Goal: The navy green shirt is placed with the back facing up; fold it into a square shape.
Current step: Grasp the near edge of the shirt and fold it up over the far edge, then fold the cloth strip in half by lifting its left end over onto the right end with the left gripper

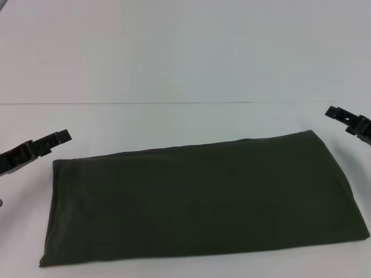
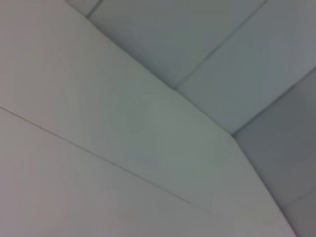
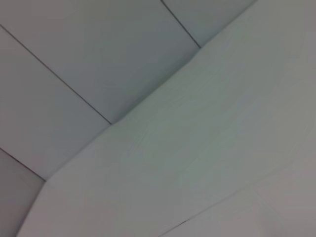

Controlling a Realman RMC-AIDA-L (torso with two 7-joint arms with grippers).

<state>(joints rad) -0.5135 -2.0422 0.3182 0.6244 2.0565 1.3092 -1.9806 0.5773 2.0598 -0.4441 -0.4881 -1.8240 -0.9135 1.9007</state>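
The navy green shirt [image 1: 197,200] lies flat on the white table [image 1: 174,124] in the head view, folded into a long rectangle that runs from lower left to upper right. My left gripper [image 1: 58,139] hovers just beyond the shirt's far left corner, clear of the cloth. My right gripper [image 1: 339,114] sits at the right edge of the view, just past the shirt's far right corner, also off the cloth. Neither holds anything. Both wrist views show only the white table and grey floor tiles, no shirt and no fingers.
Bare white table surface surrounds the shirt, with the widest strip behind it up to the pale wall [image 1: 185,46]. In the wrist views the table corner [image 2: 232,136] meets the tiled floor [image 3: 74,54].
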